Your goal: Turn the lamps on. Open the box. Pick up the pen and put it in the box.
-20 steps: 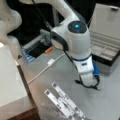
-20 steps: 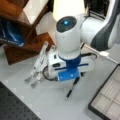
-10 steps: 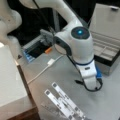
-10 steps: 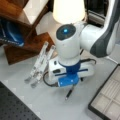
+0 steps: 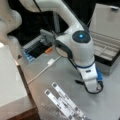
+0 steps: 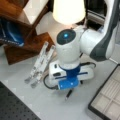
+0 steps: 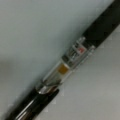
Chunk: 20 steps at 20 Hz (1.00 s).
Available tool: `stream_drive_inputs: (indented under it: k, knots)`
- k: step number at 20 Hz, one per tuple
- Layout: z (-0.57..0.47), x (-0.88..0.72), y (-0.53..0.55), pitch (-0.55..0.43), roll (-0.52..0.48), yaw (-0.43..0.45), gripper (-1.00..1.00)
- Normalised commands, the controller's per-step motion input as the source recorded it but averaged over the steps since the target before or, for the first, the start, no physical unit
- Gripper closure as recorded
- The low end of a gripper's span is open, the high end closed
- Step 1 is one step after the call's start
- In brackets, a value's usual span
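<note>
Pen (image 7: pixel 62 70): lies flat on the grey table (image 6: pixel 30 100), directly under the gripper (image 6: pixel 69 88); one end pokes out below it (image 6: pixel 68 94).
Gripper: low over the pen; its jaws stand fully open.
Box (image 5: pixel 107 42): lid up, at a front view's right.
Lamp (image 6: pixel 68 11): lit.
White strips (image 5: pixel 63 101): near, on the table.

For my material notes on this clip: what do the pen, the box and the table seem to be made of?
Pen: glossy black plastic with a clear middle section, judging by highlights; it lies under the gripper. Box: open, grey sides and matte grey compartments, probably plastic or foam lining. Table: smooth pale grey with a dull sheen, possibly metal or laminate.
</note>
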Motion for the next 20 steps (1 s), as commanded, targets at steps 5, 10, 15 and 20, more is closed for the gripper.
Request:
stream_drive_inputs:
  k: [5, 10, 15, 20]
  knots:
    - [-0.11, 0.08, 0.07, -0.069, -0.057, -0.059, -1.0]
    - [-0.11, 0.07, 0.07, -0.062, -0.046, -0.045, -1.0]
    - [-0.08, 0.08, 0.06, -0.086, -0.088, -0.046, -1.0]
    - [-0.07, 0.05, 0.09, -0.095, -0.148, -0.035, -1.0]
